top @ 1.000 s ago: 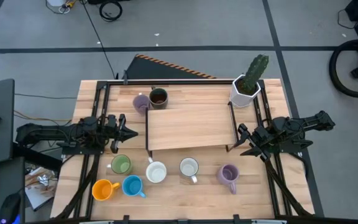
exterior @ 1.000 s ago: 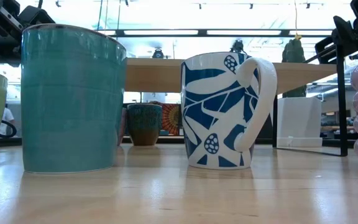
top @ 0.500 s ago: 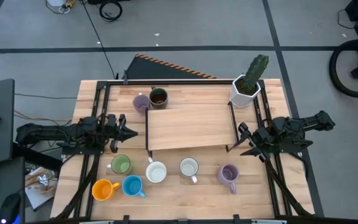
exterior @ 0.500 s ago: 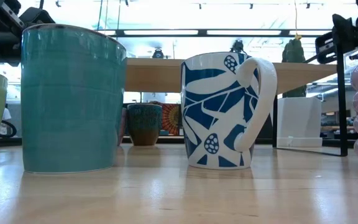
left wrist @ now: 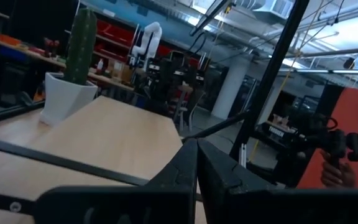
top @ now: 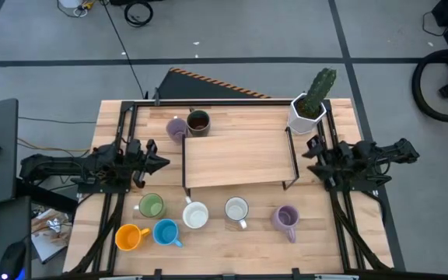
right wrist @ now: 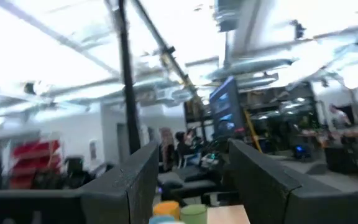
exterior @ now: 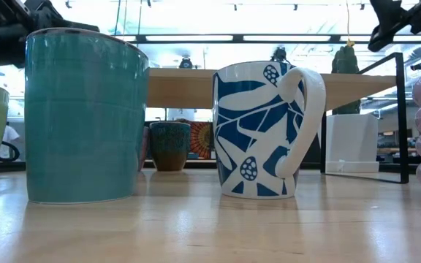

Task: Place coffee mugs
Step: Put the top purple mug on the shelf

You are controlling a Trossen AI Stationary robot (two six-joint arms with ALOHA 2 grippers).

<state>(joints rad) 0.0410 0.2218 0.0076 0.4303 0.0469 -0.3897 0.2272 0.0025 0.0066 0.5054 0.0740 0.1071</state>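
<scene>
Several coffee mugs stand on their bases along the table's near side: green (top: pixel 151 206), two white (top: pixel 196 215) (top: pixel 236 209), lavender (top: pixel 286 220), orange (top: pixel 130 236) and blue (top: pixel 166 232). Another lavender mug (top: pixel 176 129) and a dark brown mug (top: pixel 198 121) stand beyond the shelf's far left corner. My left gripper (top: pixel 162 162) hovers shut at the table's left, clear of the mugs; its fingers (left wrist: pixel 196 168) meet. My right gripper (top: pixel 315 160) hovers open at the right, tipped upward, with nothing between its fingers (right wrist: pixel 138 180).
A low wooden shelf (top: pixel 239 158) on dark metal legs stands mid-table between the arms. A white pot with a cactus (top: pixel 309 105) sits at the far right corner. In the low view the blue mug (exterior: pixel 82 117) and a white mug with a blue pattern (exterior: pixel 265 131) stand closest.
My right gripper has risen and tipped its fingers upward, staying open. My left gripper has tipped slightly upward and stayed shut. No mug has moved.
</scene>
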